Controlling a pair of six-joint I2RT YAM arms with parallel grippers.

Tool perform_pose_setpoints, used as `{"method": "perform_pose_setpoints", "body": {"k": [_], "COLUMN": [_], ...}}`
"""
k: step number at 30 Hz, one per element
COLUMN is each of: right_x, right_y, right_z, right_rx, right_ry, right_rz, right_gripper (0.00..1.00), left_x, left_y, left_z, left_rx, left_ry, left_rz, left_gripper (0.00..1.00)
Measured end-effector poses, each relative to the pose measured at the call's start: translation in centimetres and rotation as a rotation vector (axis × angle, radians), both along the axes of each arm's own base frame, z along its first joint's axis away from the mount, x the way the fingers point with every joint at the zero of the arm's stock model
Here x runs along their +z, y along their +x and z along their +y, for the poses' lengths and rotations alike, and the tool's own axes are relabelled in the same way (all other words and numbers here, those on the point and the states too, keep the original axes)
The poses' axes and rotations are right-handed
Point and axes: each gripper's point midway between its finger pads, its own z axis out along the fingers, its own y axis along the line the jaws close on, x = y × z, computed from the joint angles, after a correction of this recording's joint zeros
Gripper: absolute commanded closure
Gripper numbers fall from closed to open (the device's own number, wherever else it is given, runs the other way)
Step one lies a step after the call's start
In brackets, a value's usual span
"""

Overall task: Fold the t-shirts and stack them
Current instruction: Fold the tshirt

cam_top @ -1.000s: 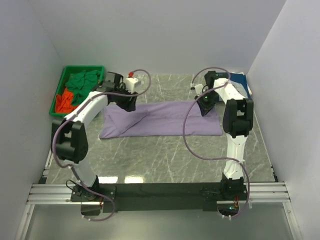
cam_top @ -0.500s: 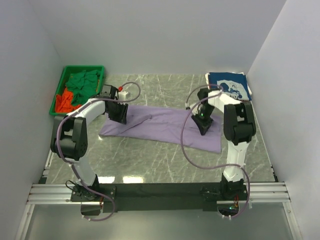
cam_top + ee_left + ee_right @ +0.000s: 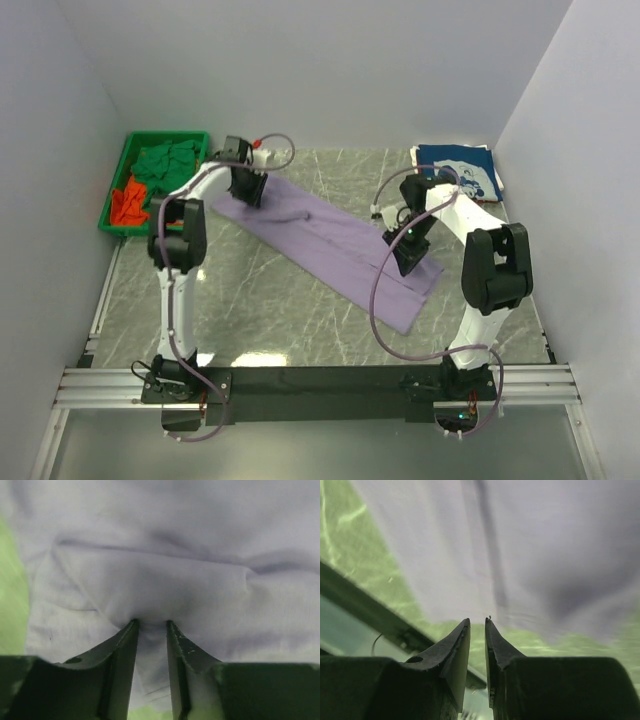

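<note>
Now | lavender t-shirt (image 3: pixel 330 235) axis 10-to-4 o'clock | left gripper (image 3: pixel 249 189) at 10 o'clock end | right gripper (image 3: pixel 407 251) hovers over 4 o'clock half

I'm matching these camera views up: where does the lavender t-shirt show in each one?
Top external: lavender t-shirt lies diagonally mid-table, far left to near right.
Left wrist: the shirt fills the frame, beneath the left pincer.
Right wrist: the shirt fills the upper frame, beyond the right pincer.
Shared landmark: the table, tinted green at both wrist views' edges.
</note>
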Motion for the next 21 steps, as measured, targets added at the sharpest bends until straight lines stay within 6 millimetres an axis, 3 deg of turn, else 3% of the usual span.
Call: {"method": "perform_pose_setpoints", "body": {"k": [3, 4, 8, 12, 15, 18, 21], "right_x": [0.4, 0.4, -1.4, -4.2, -5.8, -5.8, -5.8], "right_y": [2.1, 2.6, 4.0, 4.5, 4.3, 3.8, 2.1], "right_z": [0.0, -0.1, -0.2, 0.0, 0.3, 0.6, 1.2], "right_rx": [-0.004, -0.007, -0.023, -0.034, -0.027, -0.010, 0.027], "right_ry": [-0.007, -0.018, -0.052, -0.092, -0.117, -0.130, -0.133], "right_rz": [-0.078, -0.088, -0.089, -0.043, -0.009, -0.007, 0.007], "right_gripper": [0.76, 0.76, 0.80, 0.83, 0.86, 0.89, 0.90], "left_x": [0.8, 0.9, 1.8, 3.7, 7.2, 11.2, 13.3], "left_y": [6.8, 8.2, 9.8, 7.4, 5.9, 4.2, 2.4], "left_z": [-1.0, -1.1, -1.2, -0.8, -1.0, -1.2, -1.2], "left_rx": [-0.036, -0.038, -0.039, -0.019, 0.001, 0.029, 0.054], "left_ry": [0.005, 0.007, 0.006, -0.021, -0.085, -0.161, -0.210], "left_rz": [-0.135, -0.170, -0.251, -0.268, -0.301, -0.351, -0.366], "left_gripper": [0.48, 0.46, 0.37, 0.45, 0.51, 0.57, 0.64]}}
